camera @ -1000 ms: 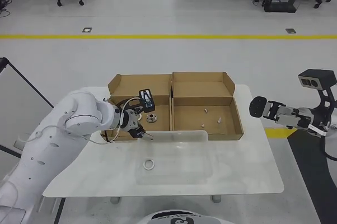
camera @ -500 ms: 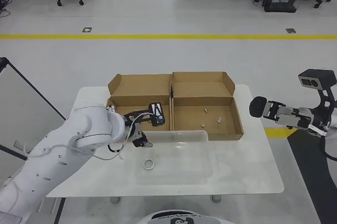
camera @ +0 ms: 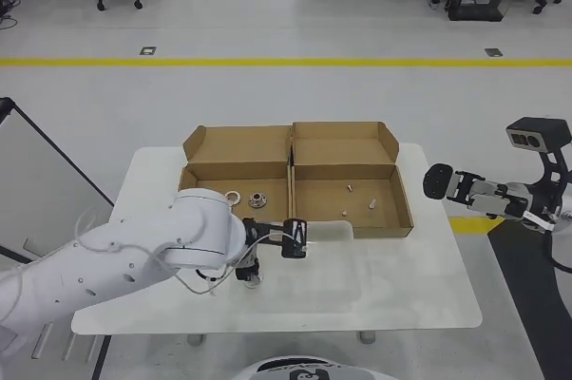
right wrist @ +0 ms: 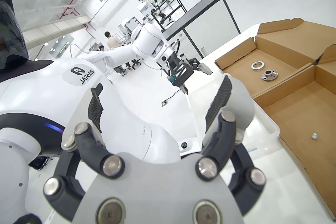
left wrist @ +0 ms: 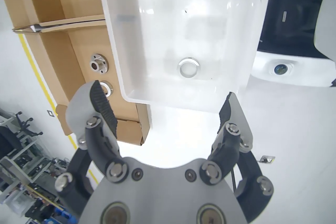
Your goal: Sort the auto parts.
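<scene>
A silver ring (left wrist: 188, 67) lies in the clear plastic bin (camera: 310, 285) at the table's front. My left gripper (left wrist: 164, 107) hangs open and empty above the bin's left end, close to that ring; from above, the left gripper (camera: 250, 274) covers it. Behind the bin, the left cardboard box (camera: 210, 180) holds a second ring (camera: 235, 197) and a flanged hub (camera: 257, 199). Small bolts (camera: 371, 201) lie in the right cardboard box (camera: 400, 214). My right gripper (right wrist: 157, 101) stays open and empty off the table's right side, also seen from above as the right gripper (camera: 438, 180).
Both boxes stand side by side at the back of the white table (camera: 429, 285) with their lids folded up. A black metal frame (camera: 39, 142) stands left of the table. The table's right part is bare.
My left arm has swung from the left box's front edge toward the table front, and now sits over the bin's ring. The right arm has not moved.
</scene>
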You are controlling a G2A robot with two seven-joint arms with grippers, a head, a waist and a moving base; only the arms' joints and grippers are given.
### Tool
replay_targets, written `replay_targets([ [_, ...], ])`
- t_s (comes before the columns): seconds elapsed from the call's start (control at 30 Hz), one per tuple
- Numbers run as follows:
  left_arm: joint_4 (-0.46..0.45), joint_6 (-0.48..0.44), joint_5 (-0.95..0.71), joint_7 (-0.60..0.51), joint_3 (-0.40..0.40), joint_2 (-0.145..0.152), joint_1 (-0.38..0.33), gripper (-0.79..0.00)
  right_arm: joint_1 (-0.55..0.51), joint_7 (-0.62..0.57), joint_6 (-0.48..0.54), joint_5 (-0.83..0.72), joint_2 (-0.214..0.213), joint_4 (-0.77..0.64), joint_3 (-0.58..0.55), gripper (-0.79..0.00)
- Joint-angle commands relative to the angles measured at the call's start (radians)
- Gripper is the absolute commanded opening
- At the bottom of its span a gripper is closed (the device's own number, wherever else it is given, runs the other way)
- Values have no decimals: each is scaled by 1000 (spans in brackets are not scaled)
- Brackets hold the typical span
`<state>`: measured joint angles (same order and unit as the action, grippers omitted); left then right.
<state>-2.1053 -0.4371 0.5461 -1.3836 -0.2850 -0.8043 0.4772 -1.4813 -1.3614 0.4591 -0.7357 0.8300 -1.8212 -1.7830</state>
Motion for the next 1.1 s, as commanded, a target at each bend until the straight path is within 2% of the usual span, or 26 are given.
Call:
replay_targets([
  [0.0, 8, -14, -31, 14, 80, -10, -70, 0, 0, 0, 0, 0, 0, 0, 0, 0],
  [0.03, 13, -19, -45, 20, 109, -15, -96, 0, 0, 0, 0, 0, 0, 0, 0, 0],
  [0.1, 26, -21, -62, 22, 115, -28, -110, 0, 0, 0, 0, 0, 0, 0, 0, 0],
  [0.7, 158, -25, 97, 25, 115, -156, 24, 0, 0, 0, 0, 0, 0, 0, 0, 0],
  [0.83, 176, -25, 126, 24, 115, -174, 56, 0, 0, 0, 0, 0, 0, 0, 0, 0],
  [0.9, 186, -28, 145, 28, 115, -181, 69, -28, 0, 0, 0, 0, 0, 0, 0, 0],
  [1.07, 192, -34, 159, 34, 115, -184, 78, -37, 0, 0, 0, 0, 0, 0, 0, 0],
])
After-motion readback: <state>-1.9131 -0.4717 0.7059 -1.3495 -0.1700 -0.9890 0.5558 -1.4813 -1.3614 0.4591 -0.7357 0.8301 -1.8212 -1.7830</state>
